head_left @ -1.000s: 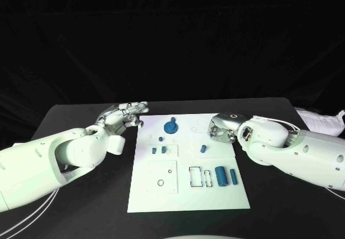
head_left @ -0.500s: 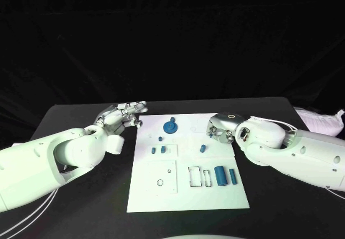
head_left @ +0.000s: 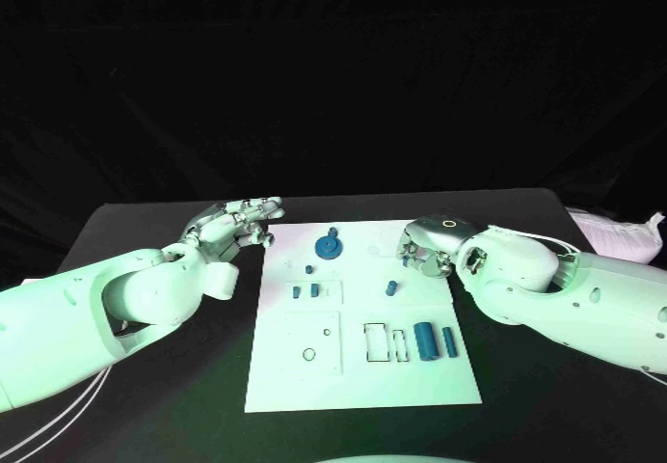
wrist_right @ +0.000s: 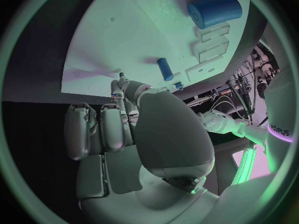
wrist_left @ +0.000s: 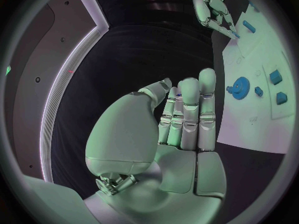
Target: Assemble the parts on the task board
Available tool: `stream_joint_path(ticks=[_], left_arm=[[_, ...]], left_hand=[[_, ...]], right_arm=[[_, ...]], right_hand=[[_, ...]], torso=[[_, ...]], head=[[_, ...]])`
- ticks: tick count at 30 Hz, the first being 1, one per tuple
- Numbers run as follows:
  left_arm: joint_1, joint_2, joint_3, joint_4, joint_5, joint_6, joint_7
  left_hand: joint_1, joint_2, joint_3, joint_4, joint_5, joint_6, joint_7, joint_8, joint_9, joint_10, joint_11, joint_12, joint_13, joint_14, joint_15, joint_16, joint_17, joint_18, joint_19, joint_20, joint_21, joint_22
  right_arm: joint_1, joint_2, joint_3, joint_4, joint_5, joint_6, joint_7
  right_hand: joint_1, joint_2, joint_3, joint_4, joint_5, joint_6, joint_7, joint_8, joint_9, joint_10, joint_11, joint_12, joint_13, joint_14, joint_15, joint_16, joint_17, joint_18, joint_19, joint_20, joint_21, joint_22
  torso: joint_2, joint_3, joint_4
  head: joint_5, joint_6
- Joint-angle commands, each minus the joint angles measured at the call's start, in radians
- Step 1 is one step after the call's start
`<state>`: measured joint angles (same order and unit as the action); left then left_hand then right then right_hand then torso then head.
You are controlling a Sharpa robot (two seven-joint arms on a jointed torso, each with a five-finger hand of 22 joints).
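The white task board (head_left: 368, 318) lies mid-table. On it are a blue gear (head_left: 330, 246), two small blue blocks (head_left: 307, 290), a small blue peg (head_left: 392, 286) and two blue cylinders (head_left: 435, 341) beside rectangular slots. My left hand (head_left: 236, 224) hovers just off the board's far left corner, fingers straight and side by side, holding nothing; in the left wrist view this hand (wrist_left: 181, 119) faces the gear (wrist_left: 238, 88). My right hand (head_left: 424, 249) sits over the board's far right edge, fingertips down at the board, holding another small blue peg. In the right wrist view that hand (wrist_right: 118, 129) is near the peg (wrist_right: 165, 68) on the board.
The black table (head_left: 153, 222) surrounds the board. A crumpled white cloth (head_left: 619, 231) lies at the table's far right edge. My bulky forearms flank the board on both sides. The board's near half carries outlined recesses and small holes.
My right hand has edged very slightly toward the board's middle. The left hand and the parts on the board have not moved.
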<state>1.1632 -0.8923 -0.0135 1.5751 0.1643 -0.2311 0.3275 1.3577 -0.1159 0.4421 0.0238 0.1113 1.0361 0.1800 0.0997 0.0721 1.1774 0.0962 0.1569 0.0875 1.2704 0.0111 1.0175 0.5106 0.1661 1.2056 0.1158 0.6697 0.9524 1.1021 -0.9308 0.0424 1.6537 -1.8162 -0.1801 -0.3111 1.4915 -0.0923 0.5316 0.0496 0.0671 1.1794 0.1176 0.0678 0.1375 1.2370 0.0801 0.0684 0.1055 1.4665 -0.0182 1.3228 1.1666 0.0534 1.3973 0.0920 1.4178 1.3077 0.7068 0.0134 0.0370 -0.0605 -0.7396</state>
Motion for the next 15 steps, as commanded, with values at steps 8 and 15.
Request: stream_joint_path(ticks=[8,15], left_arm=[[0.000,0.001,0.000,-0.001,-0.001,0.018,0.006],[0.000,0.004,0.000,-0.001,-0.001,0.020,0.006]], left_hand=[[0.009,-0.001,-0.003,-0.002,-0.002,0.000,-0.005,0.004,-0.002,-0.008,0.001,0.007,0.001,-0.008,0.001,-0.006,-0.002,0.011,-0.008,-0.001,-0.009,-0.003],[0.009,-0.002,-0.004,-0.003,-0.002,-0.002,-0.004,0.004,-0.002,-0.010,0.002,0.007,0.001,-0.008,0.001,-0.006,-0.004,0.011,-0.009,-0.001,-0.010,-0.005]], right_arm=[[0.006,-0.020,0.003,0.071,0.008,-0.040,-0.011],[0.001,-0.001,0.004,0.142,0.024,-0.063,0.003]], right_hand=[[-0.018,-0.003,0.007,-0.001,-0.008,0.004,0.007,0.003,0.003,0.025,-0.019,-0.003,-0.001,0.036,0.002,0.007,0.002,0.004,0.007,0.000,0.006,0.047],[-0.025,-0.005,0.007,-0.002,-0.011,0.004,0.008,0.003,0.004,0.024,-0.018,-0.003,-0.003,0.036,0.002,0.007,0.002,0.004,0.008,0.000,0.007,0.048]], torso=[[0.002,0.0017,0.0008],[0.002,0.0005,0.0026]], head=[[0.001,0.002],[0.010,-0.003]])
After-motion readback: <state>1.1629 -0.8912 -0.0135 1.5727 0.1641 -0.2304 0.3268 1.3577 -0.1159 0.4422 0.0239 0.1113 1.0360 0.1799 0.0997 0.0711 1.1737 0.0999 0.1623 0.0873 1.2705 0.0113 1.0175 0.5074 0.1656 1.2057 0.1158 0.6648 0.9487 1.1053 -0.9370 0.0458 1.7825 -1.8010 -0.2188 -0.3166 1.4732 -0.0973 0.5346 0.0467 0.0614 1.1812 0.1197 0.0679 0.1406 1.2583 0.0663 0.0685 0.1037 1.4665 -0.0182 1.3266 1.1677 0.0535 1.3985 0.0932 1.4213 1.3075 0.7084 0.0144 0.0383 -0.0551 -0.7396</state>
